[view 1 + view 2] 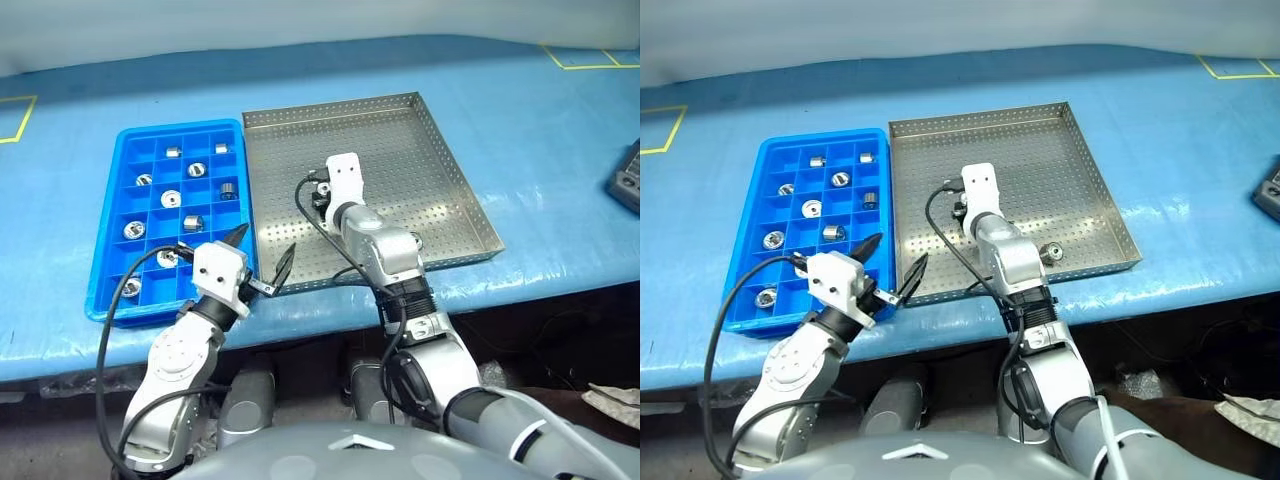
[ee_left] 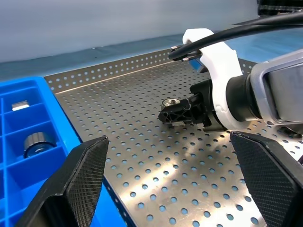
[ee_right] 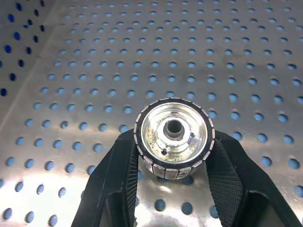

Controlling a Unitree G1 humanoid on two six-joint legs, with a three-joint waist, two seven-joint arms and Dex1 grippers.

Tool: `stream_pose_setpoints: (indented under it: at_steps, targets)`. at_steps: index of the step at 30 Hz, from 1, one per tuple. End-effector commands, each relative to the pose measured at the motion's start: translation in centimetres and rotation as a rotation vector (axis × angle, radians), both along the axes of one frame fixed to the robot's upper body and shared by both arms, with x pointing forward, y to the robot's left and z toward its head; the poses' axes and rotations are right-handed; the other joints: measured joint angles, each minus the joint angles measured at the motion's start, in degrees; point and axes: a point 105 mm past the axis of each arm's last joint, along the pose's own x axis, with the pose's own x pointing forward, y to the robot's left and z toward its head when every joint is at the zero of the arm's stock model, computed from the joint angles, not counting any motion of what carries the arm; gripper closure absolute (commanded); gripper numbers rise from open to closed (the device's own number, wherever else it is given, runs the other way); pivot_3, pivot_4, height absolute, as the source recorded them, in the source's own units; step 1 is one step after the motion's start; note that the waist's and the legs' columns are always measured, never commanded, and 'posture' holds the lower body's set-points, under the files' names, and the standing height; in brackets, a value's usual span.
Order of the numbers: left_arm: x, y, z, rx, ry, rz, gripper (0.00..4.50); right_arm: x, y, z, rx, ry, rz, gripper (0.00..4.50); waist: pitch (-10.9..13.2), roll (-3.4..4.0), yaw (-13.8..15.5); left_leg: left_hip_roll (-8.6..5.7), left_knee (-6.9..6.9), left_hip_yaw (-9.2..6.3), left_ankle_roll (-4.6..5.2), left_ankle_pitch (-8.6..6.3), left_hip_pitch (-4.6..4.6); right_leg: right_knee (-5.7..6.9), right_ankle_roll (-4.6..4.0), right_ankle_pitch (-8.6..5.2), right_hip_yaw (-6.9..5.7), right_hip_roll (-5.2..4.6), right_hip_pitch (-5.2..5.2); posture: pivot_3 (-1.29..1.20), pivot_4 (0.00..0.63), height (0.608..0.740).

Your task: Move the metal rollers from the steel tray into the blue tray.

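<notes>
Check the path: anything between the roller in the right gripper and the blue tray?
Only the left gripper, open, hovering over the seam between the steel tray and the blue tray. The right gripper is shut on the roller; both trays' rims are low.

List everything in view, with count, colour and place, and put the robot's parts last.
metal rollers: about ten, silver, in the blue tray's compartments; two more in the steel tray, one between the right gripper's jaws, one near its front rim
blue tray: one, bright blue, left of the steel tray
steel tray: one, silver-grey, perforated, table centre
table cover: one, blue, with yellow tape marks
dark device: one, at the table's right edge
left gripper: black jaws open, above the trays' front edges
right gripper: black jaws closed around a roller
</notes>
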Motion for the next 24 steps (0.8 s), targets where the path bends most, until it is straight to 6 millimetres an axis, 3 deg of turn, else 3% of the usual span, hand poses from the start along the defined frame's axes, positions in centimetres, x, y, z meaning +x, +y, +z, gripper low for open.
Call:
stream_pose_setpoints:
  at_steps: [1,6,11,16,24]
  targets:
    - [-0.3,0.8,1.5,-0.024,-0.054,0.051,0.0,-0.1,2.5,4.9,0.064,-0.143,0.075,2.81,0.01,-0.01,0.22,0.0,0.0,0.0,0.0,0.0,0.0,-0.01,0.0,0.0,0.0,0.0,0.0,0.26,0.15,0.74]
    - [-0.8,2.7,1.7,-0.035,-0.063,0.157,0.0,-1.8,6.3,8.9,0.119,-0.246,0.238,2.81,0.03,-0.02,0.93,0.01,-0.01,-0.04,0.0,0.0,-0.09,0.0,-0.03,-0.02,-0.06,0.0,-0.1,0.31,0.15,0.74]
    - [-1.6,4.1,1.3,-0.02,-0.047,0.225,0.0,-4.5,9.8,10.4,0.143,-0.288,0.434,2.81,0.05,-0.03,2.33,0.03,-0.05,-0.19,0.0,0.0,-0.13,0.02,-0.15,-0.09,-0.21,0.0,-0.13,0.35,0.15,0.74]
    - [-2.4,4.4,0.9,-0.015,-0.018,0.229,0.0,-7.8,12.4,9.3,0.154,-0.224,0.63,2.81,0.06,-0.07,3.44,0.02,-0.02,-0.24,-0.01,0.0,-0.41,0.01,-0.15,-0.09,-0.26,-0.01,-0.36,0.37,0.15,0.74]
    - [-2.7,4.0,0.7,-0.027,-0.004,0.203,0.0,-9.4,12.5,5.4,0.074,-0.088,0.705,2.81,0.06,-0.07,5.24,0.02,0.06,-0.34,-0.04,0.01,-0.76,0.07,-0.15,-0.09,-0.37,-0.01,-0.66,0.37,0.15,0.74]
